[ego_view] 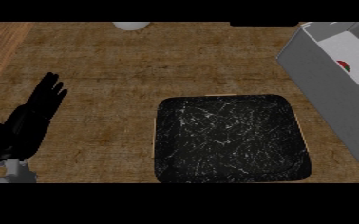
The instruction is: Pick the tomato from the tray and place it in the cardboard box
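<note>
Head view: the black marbled tray (231, 140) sits right of the left hand (33, 114), bare of the tomato. Farther right, the grey-walled box (319, 76) holds the tomato (344, 66) at its edge. The hand rests with fingers straight, holding nothing.

Counter surface (105, 76): brown, with a worn wood-grain texture; a strip of lighter reddish wood grain runs along its far left edge. Tray (231, 140): black, marbled throughout with fine white veining, and a thin tan line shows along its right rim. Cardboard box (319, 73): grey outer wall, paler grey-white inside. Tomato (344, 66): red with a dark green top. Left hand (35, 111): black; its forearm is grey. Rounded object (131, 25) at top edge: white.
</note>
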Robot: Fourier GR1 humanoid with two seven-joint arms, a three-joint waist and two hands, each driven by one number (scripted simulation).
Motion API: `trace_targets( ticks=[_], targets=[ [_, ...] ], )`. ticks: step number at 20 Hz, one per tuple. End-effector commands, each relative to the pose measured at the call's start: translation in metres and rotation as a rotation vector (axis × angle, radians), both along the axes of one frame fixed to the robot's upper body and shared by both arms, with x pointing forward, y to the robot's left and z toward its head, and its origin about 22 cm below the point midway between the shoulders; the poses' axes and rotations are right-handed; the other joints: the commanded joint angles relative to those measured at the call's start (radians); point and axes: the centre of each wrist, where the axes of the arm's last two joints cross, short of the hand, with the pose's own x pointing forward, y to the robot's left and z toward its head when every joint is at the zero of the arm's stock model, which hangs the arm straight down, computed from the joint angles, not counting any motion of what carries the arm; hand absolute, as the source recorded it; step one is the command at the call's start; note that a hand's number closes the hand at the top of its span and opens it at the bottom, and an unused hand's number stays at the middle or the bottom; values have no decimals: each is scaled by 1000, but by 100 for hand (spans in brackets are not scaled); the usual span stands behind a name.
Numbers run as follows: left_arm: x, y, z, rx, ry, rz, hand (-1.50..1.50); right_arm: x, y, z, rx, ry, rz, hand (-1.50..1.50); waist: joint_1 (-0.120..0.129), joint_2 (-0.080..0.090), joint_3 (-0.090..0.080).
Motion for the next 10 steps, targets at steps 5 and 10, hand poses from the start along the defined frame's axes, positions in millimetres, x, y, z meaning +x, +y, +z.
trace_targets(
  ticks=[5,10],
  targets=[
    [-3,0,3,4,13,8,0,-60,-44,-10,-10,-30,56,-150,3,0,0],
    [4,0,2,-3,-1,2,0,-71,-49,-13,-23,-7,55,-150,0,0,-1]
  ],
)
